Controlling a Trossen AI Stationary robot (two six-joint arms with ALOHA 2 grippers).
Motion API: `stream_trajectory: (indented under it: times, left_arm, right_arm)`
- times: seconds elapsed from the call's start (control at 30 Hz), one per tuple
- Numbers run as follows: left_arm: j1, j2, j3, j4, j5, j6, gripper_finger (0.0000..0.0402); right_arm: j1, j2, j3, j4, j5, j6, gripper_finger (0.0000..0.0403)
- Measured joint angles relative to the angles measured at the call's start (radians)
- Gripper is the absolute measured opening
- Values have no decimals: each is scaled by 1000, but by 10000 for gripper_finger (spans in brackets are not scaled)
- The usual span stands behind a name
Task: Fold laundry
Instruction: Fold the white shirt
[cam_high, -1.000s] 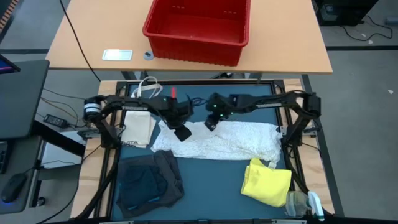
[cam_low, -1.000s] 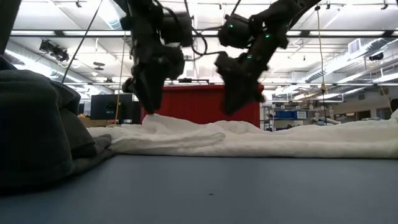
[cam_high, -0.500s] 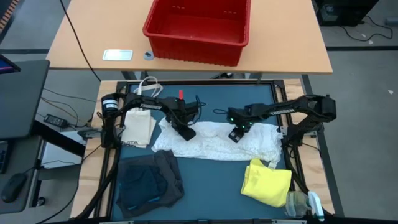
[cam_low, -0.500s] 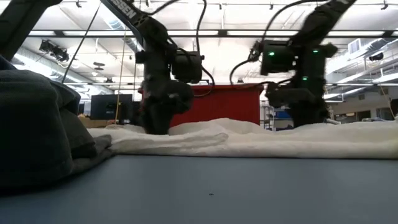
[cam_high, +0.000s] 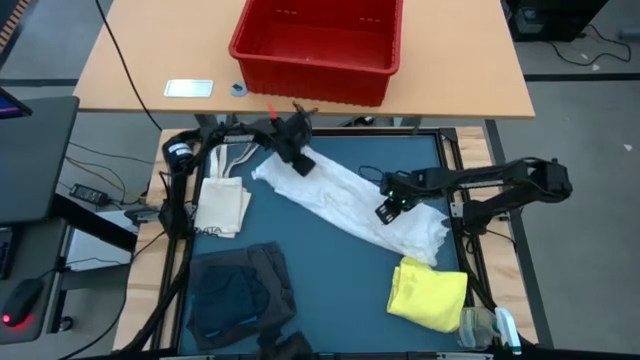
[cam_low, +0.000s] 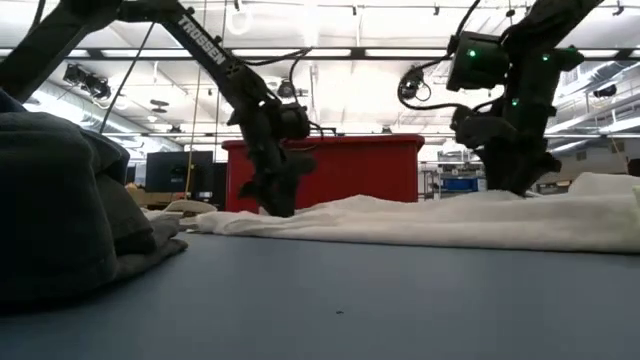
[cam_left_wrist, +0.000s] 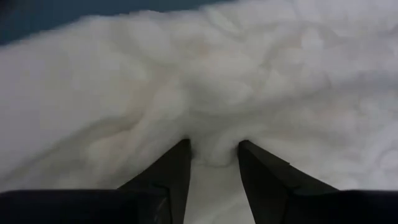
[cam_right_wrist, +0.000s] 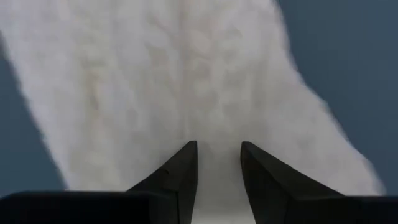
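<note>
The large white lacy garment (cam_high: 350, 205) lies on the blue table top as a long slanting band, running from the far left to the right side. My left gripper (cam_high: 298, 160) is part open on its far left end. My right gripper (cam_high: 388, 208) is part open over it near its right end. In the low view my left gripper (cam_low: 275, 195) and my right gripper (cam_low: 510, 175) both reach down onto the white cloth (cam_low: 420, 220). A dark grey garment (cam_high: 240, 295) lies bunched at the near left, and a yellow one (cam_high: 430, 292) at the near right. My left gripper's two fingers stand apart on the white cloth (cam_left_wrist: 214, 134) at the garment's far left end. The fingers come steeply from above. The cloth rests on the table there. My right gripper's two fingers stand apart over the white cloth (cam_right_wrist: 217, 134), near the garment's right end, coming steeply from above. The band runs away from the fingers along the table, drawn out toward my left gripper. Beyond the fingers, the right end lies bunched (cam_high: 425, 235).
A cream tote bag (cam_high: 222, 205) lies at the table's left edge. A clear plastic item (cam_high: 490, 325) sits at the near right corner. A red bin (cam_high: 318, 45) stands on the wooden table (cam_high: 160, 55) beyond the far edge.
My left gripper has gone toward the far edge, dragging the garment's left end with it. My right gripper has gone toward the right edge, part open and holding nothing. The white garment, earlier a level band across the middle, now slants.
</note>
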Motion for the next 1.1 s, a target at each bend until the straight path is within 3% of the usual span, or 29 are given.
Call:
stream_trajectory:
  times: [0.2, 0.37, 0.6, 0.73, 0.87, 0.97, 1.1]
  left_arm:
    - [75, 0, 155, -198, -4, 104, 141]
    - [73, -3, 284, -400, 6, 116, 141]
    - [-85, -65, 344, -506, 14, 74, 141]
    - [-217, -119, 343, -517, 15, 39, 141]
    - [-332, -145, 343, -551, 26, -15, 141]
    - [-392, -145, 342, -645, -60, -94, 141]
    - [-469, -145, 342, -771, -162, -167, 141]
  right_arm:
    - [-47, -109, 0, -226, 1, -16, 130]
    - [14, -193, 0, -333, 21, 29, 130]
    - [120, -272, 0, -442, 131, 131, 130]
    - [199, -305, -11, -488, 33, 153, 130]
    - [332, -297, -94, -346, -19, 260, 127]
    - [402, -242, -183, -88, -30, 340, 122]
    - [406, -74, -237, 283, -45, 364, 111]
